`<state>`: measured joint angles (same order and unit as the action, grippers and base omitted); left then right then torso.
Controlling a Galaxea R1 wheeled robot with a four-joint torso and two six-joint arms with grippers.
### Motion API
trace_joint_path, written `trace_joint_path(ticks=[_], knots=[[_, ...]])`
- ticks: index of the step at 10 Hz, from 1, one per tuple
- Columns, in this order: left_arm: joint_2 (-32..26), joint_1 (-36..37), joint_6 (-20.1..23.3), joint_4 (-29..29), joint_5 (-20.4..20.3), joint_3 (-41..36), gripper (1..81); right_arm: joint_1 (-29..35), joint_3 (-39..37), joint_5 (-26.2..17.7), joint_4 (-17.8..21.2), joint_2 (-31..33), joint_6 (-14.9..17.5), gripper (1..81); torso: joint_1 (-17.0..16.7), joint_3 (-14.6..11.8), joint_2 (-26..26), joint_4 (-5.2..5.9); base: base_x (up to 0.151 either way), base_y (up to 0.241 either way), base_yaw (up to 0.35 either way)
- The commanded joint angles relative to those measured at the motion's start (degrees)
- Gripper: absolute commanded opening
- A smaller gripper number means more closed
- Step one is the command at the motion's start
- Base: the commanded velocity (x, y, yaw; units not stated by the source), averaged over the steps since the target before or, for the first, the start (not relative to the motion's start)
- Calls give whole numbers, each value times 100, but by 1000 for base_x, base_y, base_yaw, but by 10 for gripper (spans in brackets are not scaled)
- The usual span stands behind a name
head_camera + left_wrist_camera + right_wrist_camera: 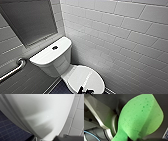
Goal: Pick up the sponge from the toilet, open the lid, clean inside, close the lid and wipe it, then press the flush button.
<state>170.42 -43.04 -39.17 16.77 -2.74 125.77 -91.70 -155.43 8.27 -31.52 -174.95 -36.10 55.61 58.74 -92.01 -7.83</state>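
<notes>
Bright green sponge [140,119] up close, glossy lid [85,78] closed, white-tiled walls [125,37], dark floor [61,89].

Left gripper [85,91] sits low and forward, wrist pitched down, just poking in at the head camera's bottom edge. Right gripper [136,139] clamped on the sponge [140,117], tucked close against the robot's own body.

The toilet [56,61] and its lid [85,77] were glossy white, and the flush button [54,47] on the tank was a dark spot. The sponge [141,117] was bright green, speckled with darker green pores. The wall [125,32] bore pale grey-white tiles in a staggered brick pattern, the floor [7,130] small dark blue squares with lighter grout lines, and the grab rail [13,70] was silvery
</notes>
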Motion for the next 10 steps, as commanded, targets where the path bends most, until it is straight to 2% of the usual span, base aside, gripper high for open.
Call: trace_joint_path(ticks=[1,6,8,10], knots=[[124,828,50,-139,-227,-325,811,50,23,-229,-29,-25,-11,10,0,0,0,0,0,0,0],[141,846,41,-131,-315,-193,811,41,-4,-229,-12,-25,-11,10,0,0,0,0,0,0,0],[89,872,50,-253,-569,-219,811,50,-13,-229,-12,-25,-11,10,0,0,0,0,0,0,0],[106,916,50,-385,-596,-255,811,50,-13,-229,15,9,-11,10,0,0,0,0,0,0,0]])
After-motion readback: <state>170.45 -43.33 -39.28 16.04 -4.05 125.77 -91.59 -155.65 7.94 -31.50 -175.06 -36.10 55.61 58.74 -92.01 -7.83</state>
